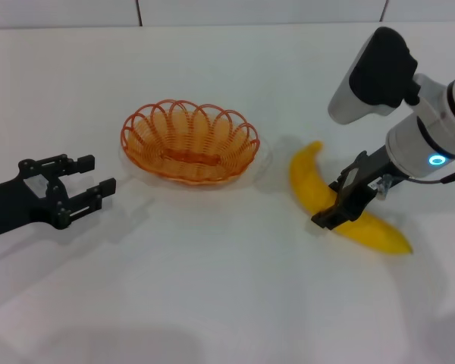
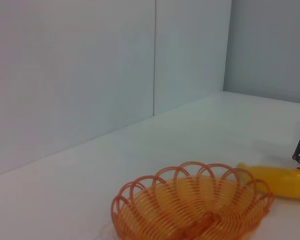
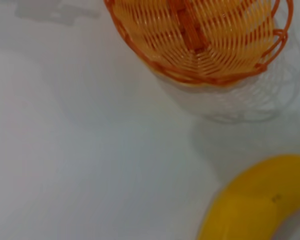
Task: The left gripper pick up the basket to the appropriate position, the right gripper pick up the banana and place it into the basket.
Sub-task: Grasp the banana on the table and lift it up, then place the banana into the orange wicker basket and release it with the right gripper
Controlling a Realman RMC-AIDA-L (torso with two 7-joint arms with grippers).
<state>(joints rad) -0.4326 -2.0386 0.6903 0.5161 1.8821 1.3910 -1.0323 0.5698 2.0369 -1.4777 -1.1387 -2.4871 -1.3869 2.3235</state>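
Note:
The orange wire basket (image 1: pixel 189 142) stands empty on the white table, left of centre. It also shows in the left wrist view (image 2: pixel 190 210) and the right wrist view (image 3: pixel 205 35). My left gripper (image 1: pixel 98 174) is open and empty, low over the table to the left of the basket and apart from it. The yellow banana (image 1: pixel 307 178) lies on the table to the right of the basket. My right gripper (image 1: pixel 335 205) is down over the banana's middle, with its black claw across it. The banana also shows in the left wrist view (image 2: pixel 285 181) and the right wrist view (image 3: pixel 255 205).
The white table (image 1: pixel 212 288) stretches wide in front of the basket and banana. A pale panelled wall (image 2: pixel 90 75) runs along its far edge.

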